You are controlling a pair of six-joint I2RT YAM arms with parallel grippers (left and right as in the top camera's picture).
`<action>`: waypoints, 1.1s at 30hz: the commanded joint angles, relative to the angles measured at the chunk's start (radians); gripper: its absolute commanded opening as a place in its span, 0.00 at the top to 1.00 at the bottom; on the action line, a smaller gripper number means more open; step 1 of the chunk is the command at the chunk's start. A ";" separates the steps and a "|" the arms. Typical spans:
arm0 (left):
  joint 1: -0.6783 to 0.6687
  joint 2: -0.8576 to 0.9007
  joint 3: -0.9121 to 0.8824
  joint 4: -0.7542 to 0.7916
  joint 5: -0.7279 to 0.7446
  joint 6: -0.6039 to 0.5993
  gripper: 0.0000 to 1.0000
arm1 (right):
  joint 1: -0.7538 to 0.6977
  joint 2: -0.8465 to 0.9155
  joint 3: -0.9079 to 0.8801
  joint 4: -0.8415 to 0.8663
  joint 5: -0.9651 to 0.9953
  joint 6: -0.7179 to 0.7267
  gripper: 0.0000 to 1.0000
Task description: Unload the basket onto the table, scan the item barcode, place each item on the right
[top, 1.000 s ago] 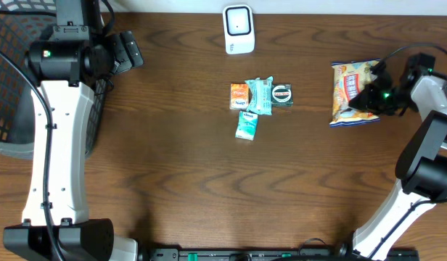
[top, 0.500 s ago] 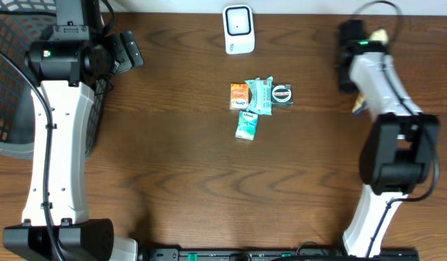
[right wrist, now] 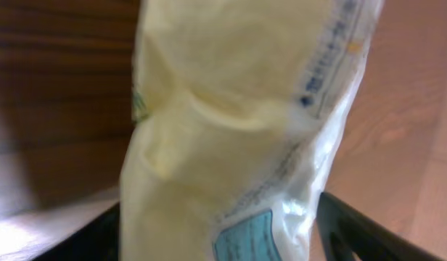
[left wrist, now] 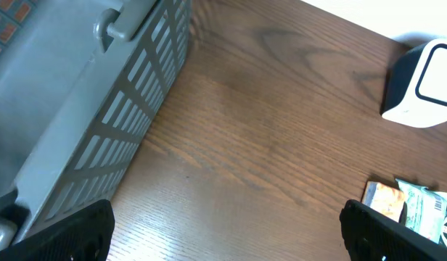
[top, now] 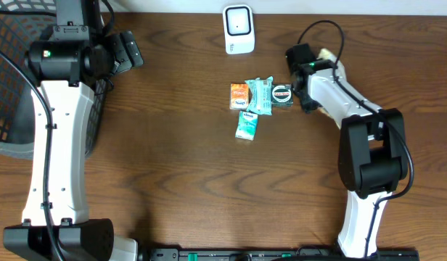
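Observation:
A crinkled pale yellow snack bag [right wrist: 231,130] with a blue label fills the right wrist view, blurred. It is loose between the wide-apart black fingers of my right gripper [right wrist: 216,232], which stands open around it. From overhead, the right arm [top: 339,94] covers most of the bag; only a yellow edge [top: 326,55] shows. The white scanner [top: 238,29] stands at the table's back middle, left of this arm, and also shows as the white scanner [left wrist: 427,83] in the left wrist view. My left gripper [left wrist: 227,232] is open over bare wood, beside the basket.
A small pile lies in the middle: an orange packet [top: 239,96], a teal packet [top: 260,94], a dark square box with a round label and a small teal box [top: 247,125]. A dark mesh basket [top: 6,72] stands at the left edge.
The right arm swung with the bag from the right edge, past the back of the table, to the middle beside the pile. Its jaws have spread apart. The left arm is still.

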 commanded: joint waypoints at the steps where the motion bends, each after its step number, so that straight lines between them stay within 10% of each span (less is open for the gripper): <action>1: -0.001 0.000 0.003 -0.003 -0.016 -0.002 0.02 | 0.012 -0.003 0.082 -0.039 -0.100 0.031 0.11; 11: -0.001 0.000 0.003 -0.003 -0.016 -0.002 0.02 | -0.134 -0.003 0.469 -0.259 -0.408 0.015 0.03; 15: -0.001 0.000 0.003 -0.003 -0.016 -0.002 0.02 | -0.247 -0.002 0.486 -0.261 -0.657 -0.066 0.63; 19: -0.001 0.000 0.003 -0.003 -0.016 -0.002 0.02 | -0.332 0.004 0.422 -0.254 -0.804 -0.065 0.95; 33: -0.001 0.000 0.003 -0.003 -0.016 -0.002 0.02 | -0.338 0.007 0.016 -0.031 -0.854 -0.065 0.99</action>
